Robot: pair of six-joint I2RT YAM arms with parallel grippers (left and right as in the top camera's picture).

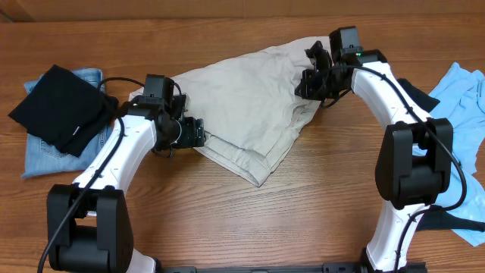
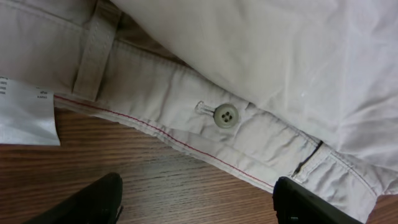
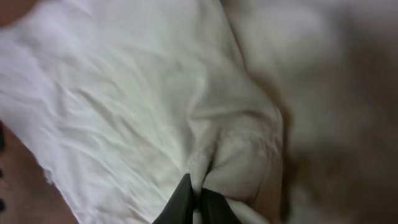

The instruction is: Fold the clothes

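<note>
Beige khaki shorts [image 1: 242, 102] lie spread in the middle of the table, part of the clothes. My right gripper [image 1: 312, 80] is at their right edge, shut on a pinched fold of the shorts' fabric [image 3: 202, 165]. At their left edge sits my left gripper [image 1: 193, 135], open. In the left wrist view its fingertips [image 2: 93, 205] straddle bare wood just below the waistband [image 2: 186, 124], which shows a button [image 2: 225, 116], a belt loop [image 2: 93, 53] and a white label [image 2: 25, 112].
A black garment [image 1: 57, 106] lies over folded denim [image 1: 45, 148] at the far left. A light-blue garment [image 1: 462, 114] and a dark piece [image 1: 413, 95] lie at the right, behind my right arm. Bare wood [image 1: 250, 220] stretches along the front.
</note>
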